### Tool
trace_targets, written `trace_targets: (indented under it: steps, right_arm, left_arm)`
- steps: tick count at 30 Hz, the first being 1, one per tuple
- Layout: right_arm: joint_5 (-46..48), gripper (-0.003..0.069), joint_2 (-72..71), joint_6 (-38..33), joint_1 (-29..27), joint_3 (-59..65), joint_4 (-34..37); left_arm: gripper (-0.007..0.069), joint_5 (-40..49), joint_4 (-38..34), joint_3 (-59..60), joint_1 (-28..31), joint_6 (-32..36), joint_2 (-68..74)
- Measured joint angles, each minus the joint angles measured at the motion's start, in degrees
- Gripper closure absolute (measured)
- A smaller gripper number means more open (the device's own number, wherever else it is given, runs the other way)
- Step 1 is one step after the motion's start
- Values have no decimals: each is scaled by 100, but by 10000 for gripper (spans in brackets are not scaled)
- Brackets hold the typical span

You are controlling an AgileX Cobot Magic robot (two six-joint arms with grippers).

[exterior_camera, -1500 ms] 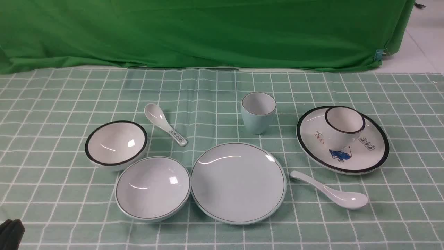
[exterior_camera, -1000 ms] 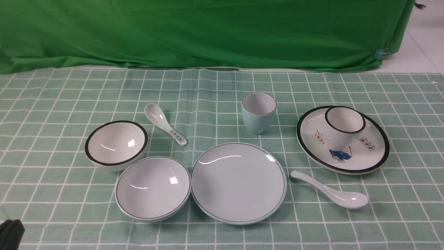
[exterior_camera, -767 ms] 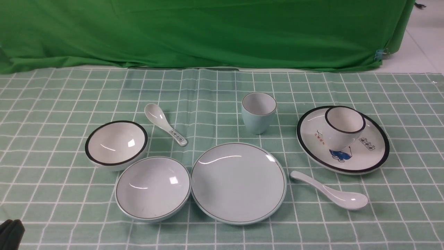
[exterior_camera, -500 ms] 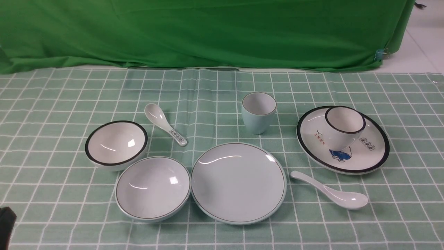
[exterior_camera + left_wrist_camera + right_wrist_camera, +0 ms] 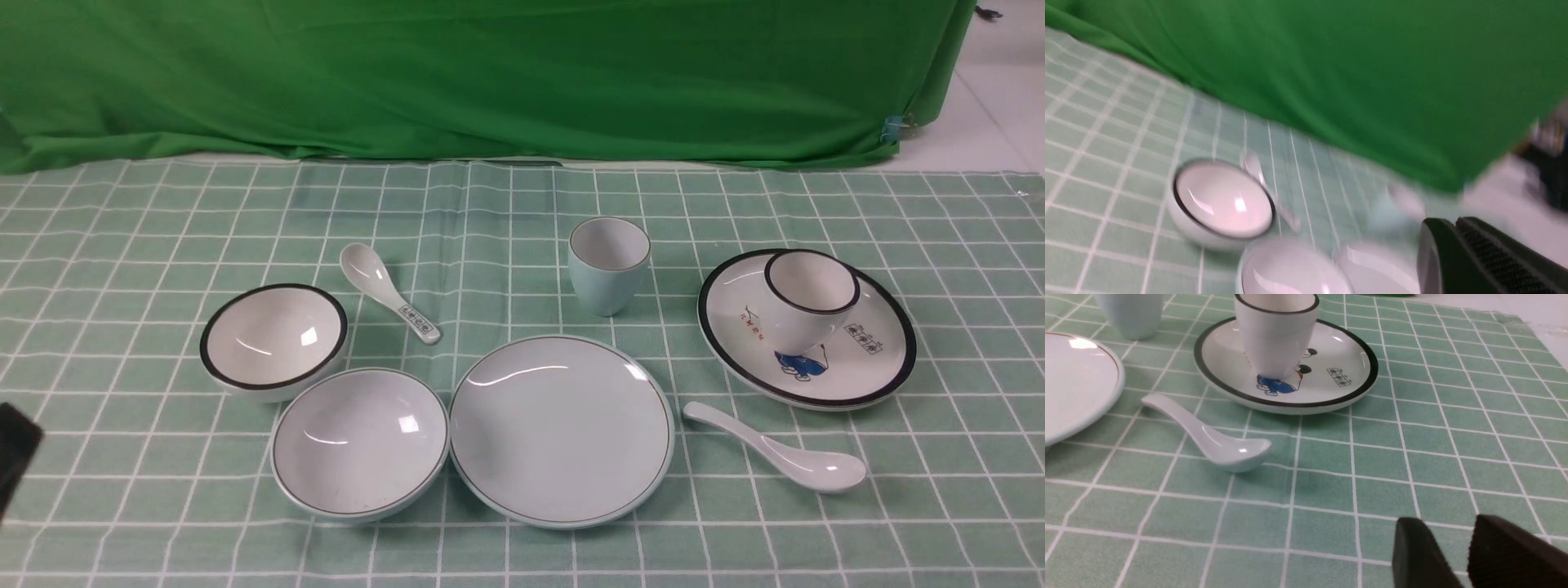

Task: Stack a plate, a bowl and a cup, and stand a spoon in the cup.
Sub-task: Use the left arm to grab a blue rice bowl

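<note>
Pressed together, empty, my left claw [image 5: 1453, 230] hangs left of the pale blue-green bowl [image 5: 360, 442] (my side, likely mine to lift onto the plate [image 5: 562, 430]); my right claw [image 5: 1449, 524] stands parted.

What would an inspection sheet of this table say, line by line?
Surface: green checked tablecloth, lightly creased.
Job's things: plate, bowl, cup and spoon rest unstacked on the cloth.
Clutter: black-rimmed bowl, printed spoon, black-rimmed cup standing on black-rimmed plate.
Grippers: left fingers together, right fingers apart; both hold nothing.
Cables: a short dark end at top right.
Surroundings: green backdrop behind, pale floor at far right.
</note>
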Motion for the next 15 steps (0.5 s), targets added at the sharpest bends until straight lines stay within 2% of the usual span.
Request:
trace_targets:
  steps: [3,5,10,11,12,15]
  right_arm:
    - [0,417,0,0,0,0,0]
    - [0,417,0,0,0,0,0]
    - [0,417,0,0,0,0,0]
    - [0,417,0,0,0,0,0]
    - [0,417,0,0,0,0,0]
    - [0,417,0,0,0,0,0]
  left_arm:
    - [608,1297,29,-856,-41,844,1246]
    - [608,1639,68,-1284,-155,1161,1885]
    - [608,1760,120,-1933,-826,1448,3145]
    - [608,1767,141,-2111,-1248,1611,3640]
    - [608,1760,153,-2144,-1295,1625,3685]
    - [608,1575,246,-2328,-2059,1710,4345]
